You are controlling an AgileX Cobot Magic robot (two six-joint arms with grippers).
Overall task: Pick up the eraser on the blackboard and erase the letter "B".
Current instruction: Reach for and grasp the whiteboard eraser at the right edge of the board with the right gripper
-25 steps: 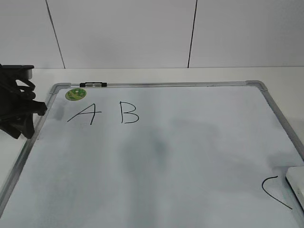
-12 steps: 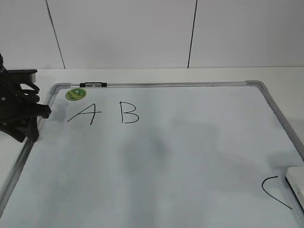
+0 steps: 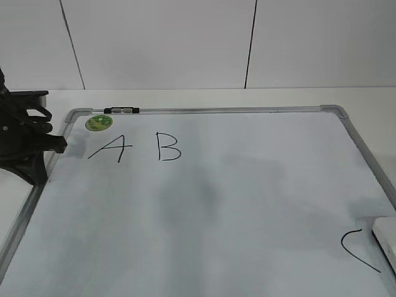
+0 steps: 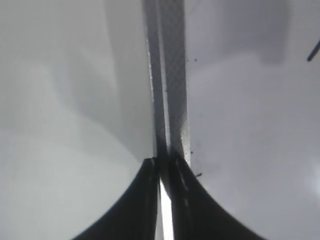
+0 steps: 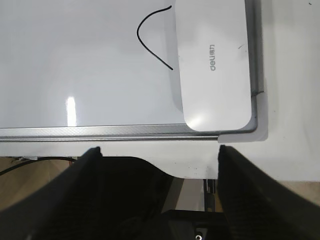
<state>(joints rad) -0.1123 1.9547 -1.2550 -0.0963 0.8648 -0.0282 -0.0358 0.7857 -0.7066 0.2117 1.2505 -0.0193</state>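
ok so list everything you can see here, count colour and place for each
blackboard: 1, white surface with grey metal frame, lying flat on the table, filling most of the exterior view
letter "B": 1, black marker, upper left of the board, right of the "A"
letter "A": 1, black marker, upper left, below the sticker
curved "C" stroke: 1, black marker, lower right, beside the eraser
eraser: 1, white, lying on the board in its lower right corner against the frame
green sticker: 1, round, top left corner of the board
clip: 1, black and clear, on the top frame edge
table: 1, white, under the board
left claw: 1, black, shut, over the board's left frame
right claw: 1, black, open, just off the board's edge near the eraser
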